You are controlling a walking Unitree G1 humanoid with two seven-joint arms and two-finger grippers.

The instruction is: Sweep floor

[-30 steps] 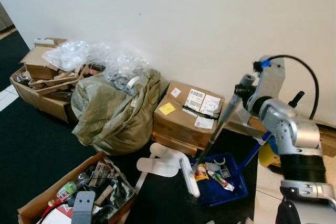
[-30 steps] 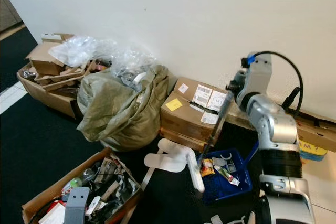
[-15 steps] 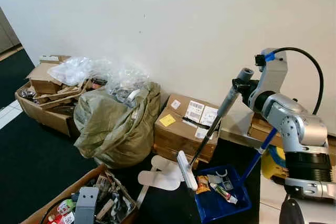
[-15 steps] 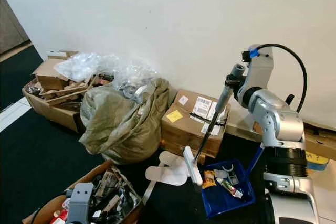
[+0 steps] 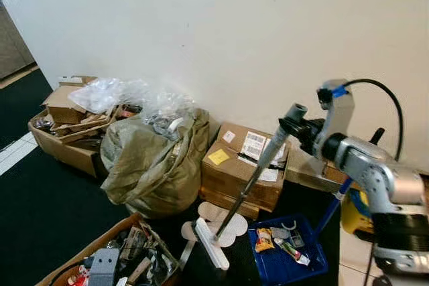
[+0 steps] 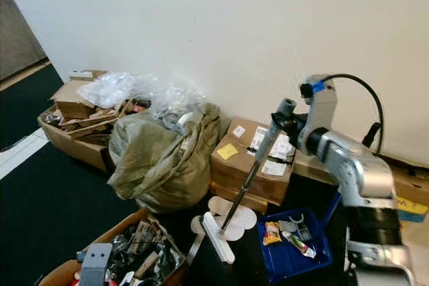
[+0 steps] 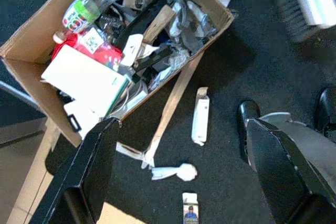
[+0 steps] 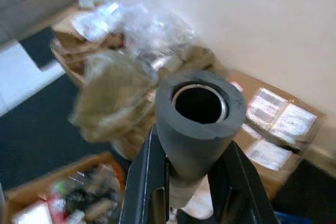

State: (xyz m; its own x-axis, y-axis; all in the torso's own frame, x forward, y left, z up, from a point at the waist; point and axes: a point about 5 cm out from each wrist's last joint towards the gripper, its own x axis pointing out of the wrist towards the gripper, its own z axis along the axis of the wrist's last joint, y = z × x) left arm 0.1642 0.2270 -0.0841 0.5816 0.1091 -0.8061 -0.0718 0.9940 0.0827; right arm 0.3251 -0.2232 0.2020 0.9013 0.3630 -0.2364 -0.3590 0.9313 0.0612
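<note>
Broom [image 5: 249,185]: grey handle, slanted; white head on dark carpet.
Right gripper [image 8: 184,182]: clamped round handle's top.
Left gripper [image 7: 181,174]: fingers spread, empty.

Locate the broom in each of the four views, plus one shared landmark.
Left eye view: broom slants from the right gripper down to the floor beside the blue dustpan.
Right eye view: same slant, centre-right.
Left wrist view: bristle head at the upper corner.
Right wrist view: handle end, centre, between the fingers.
Landmark: labelled cardboard box against the wall.
</note>
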